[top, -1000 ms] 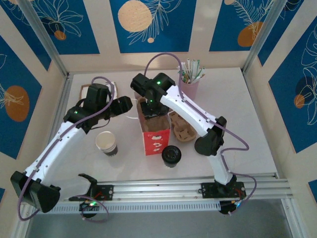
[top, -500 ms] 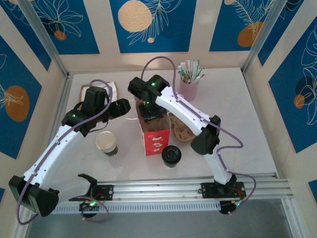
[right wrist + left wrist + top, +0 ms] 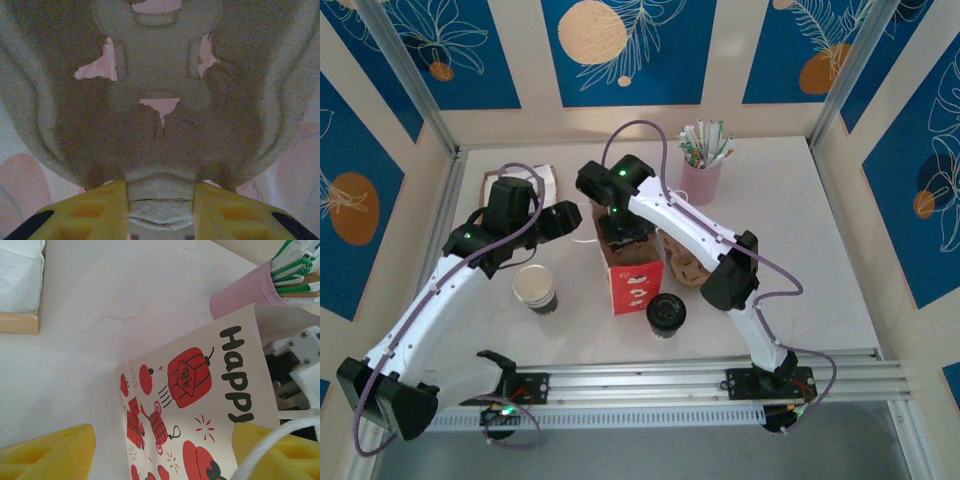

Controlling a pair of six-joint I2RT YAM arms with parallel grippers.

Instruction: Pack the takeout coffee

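Takeout coffee [image 3: 665,313] stands lidded on the desk [image 3: 820,230], just in front of the bag [image 3: 638,270] — not yet packed. From above, the right arm folds low over the bag mouth and the left arm reaches in from the side. Left wrist: the left claw [image 3: 165,440] is released, in the air beside the bag; a nudge there could tip the bag onto the cup. Right wrist: the right claw [image 3: 160,205] is clenched on a pulp tray [image 3: 160,100] — it may snag the rim.
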